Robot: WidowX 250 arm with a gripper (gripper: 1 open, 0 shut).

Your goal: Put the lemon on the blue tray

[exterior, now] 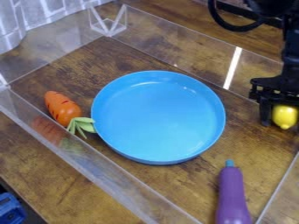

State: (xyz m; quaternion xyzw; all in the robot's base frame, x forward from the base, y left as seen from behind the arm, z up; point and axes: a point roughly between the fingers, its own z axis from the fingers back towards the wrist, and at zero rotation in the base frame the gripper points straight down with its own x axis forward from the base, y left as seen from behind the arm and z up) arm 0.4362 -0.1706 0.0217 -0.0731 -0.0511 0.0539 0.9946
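Where the gripper (274, 100) meets the lemon (284, 115), dark fingers blur together.

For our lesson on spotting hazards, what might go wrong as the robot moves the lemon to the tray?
The small yellow lemon sits at the black robot hand's low edge, so it might slip. The round blue plastic tray's raised rim could catch it on the way in.

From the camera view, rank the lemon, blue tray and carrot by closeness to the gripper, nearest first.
1. Lemon: right at the fingers, image's right edge.
2. Blue tray: middle of the image.
3. Carrot: left side, beyond the tray.
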